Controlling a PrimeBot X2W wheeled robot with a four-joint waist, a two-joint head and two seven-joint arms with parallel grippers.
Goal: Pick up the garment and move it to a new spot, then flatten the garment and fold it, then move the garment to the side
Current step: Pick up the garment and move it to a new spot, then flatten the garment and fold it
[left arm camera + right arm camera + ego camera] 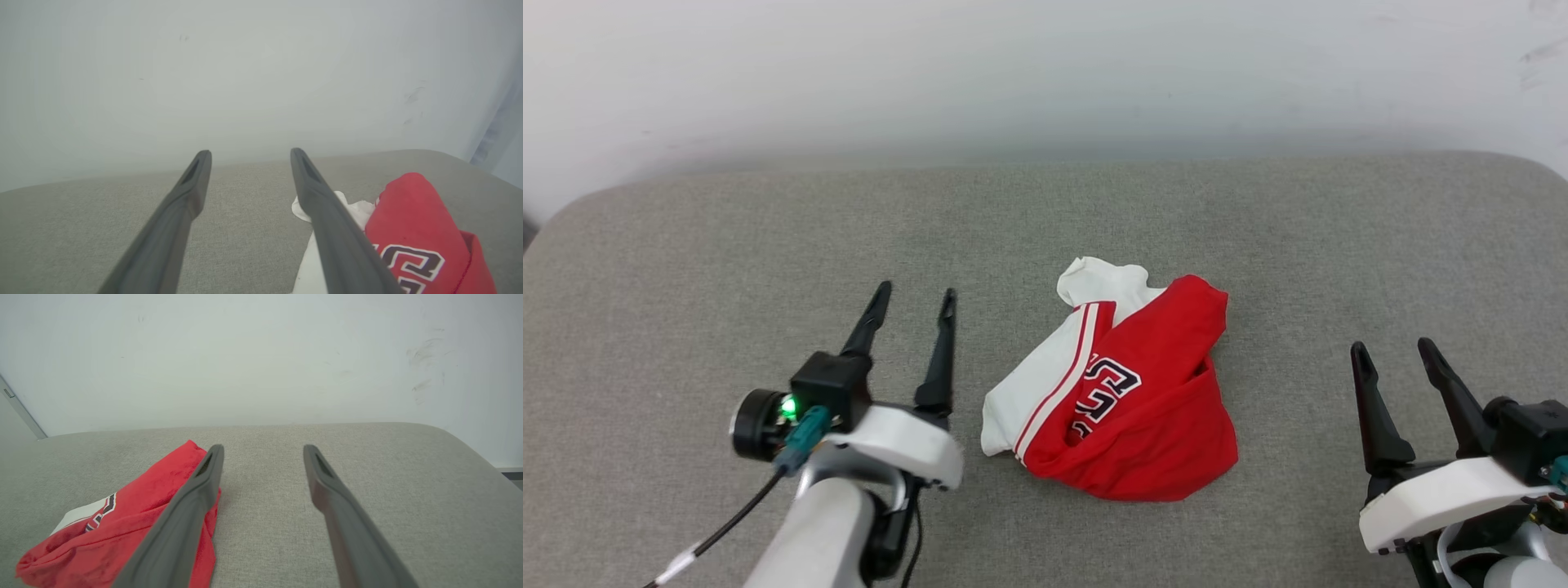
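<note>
- garment (1123, 392): crumpled heap on the grey padded surface (686, 269), roughly mid-surface, between the two grippers
- red body is bunched up, with a white sleeve and red-striped trim on the robot's left side; black white-outlined characters partly show (folded over, not fully readable)
- left gripper (915, 290): released, fingers spread, nothing between them; it sits just beside the white sleeve, with a gap to the cloth in the head view
- left wrist view: one finger (327, 220) crosses in front of the white cloth, contact unclear
- right gripper (1391, 345): also released, fingers apart and empty, well apart from the garment on the robot's right
- right wrist view: red fabric lies behind one finger (192, 498)
- pale wall (1045, 73) runs behind the surface
</note>
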